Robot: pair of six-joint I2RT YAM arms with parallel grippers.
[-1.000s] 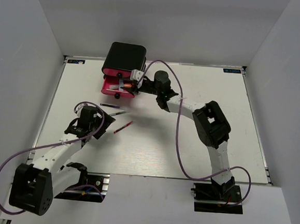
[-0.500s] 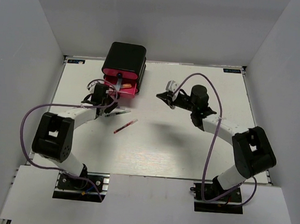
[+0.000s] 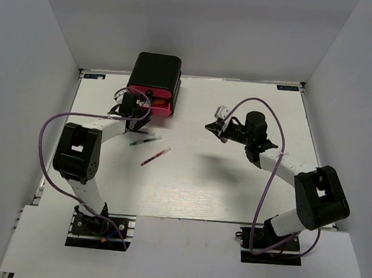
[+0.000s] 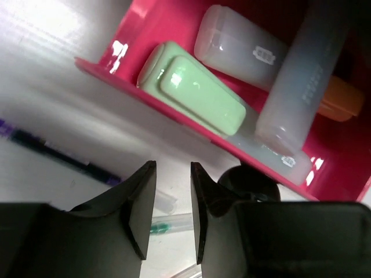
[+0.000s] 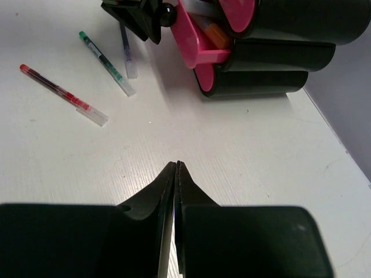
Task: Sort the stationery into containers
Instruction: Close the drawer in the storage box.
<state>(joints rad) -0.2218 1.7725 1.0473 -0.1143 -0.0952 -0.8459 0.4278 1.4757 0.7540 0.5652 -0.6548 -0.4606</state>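
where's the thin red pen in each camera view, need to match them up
Top external: the thin red pen lies centre-left, just nearer the arm bases than the thin green pen.
Left wrist: only its clear end, at the bottom edge, below the green pen.
Right wrist: upper left, left of the green pen.
Shared landmark: the open pink drawer.

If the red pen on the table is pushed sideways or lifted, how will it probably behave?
The red pen looks thin, straight and round, so a sideways push would likely roll it across the smooth white table. It seems rigid, so it should stay straight when lifted. Its clear end looks glossy, so it may slip in a loose grip.
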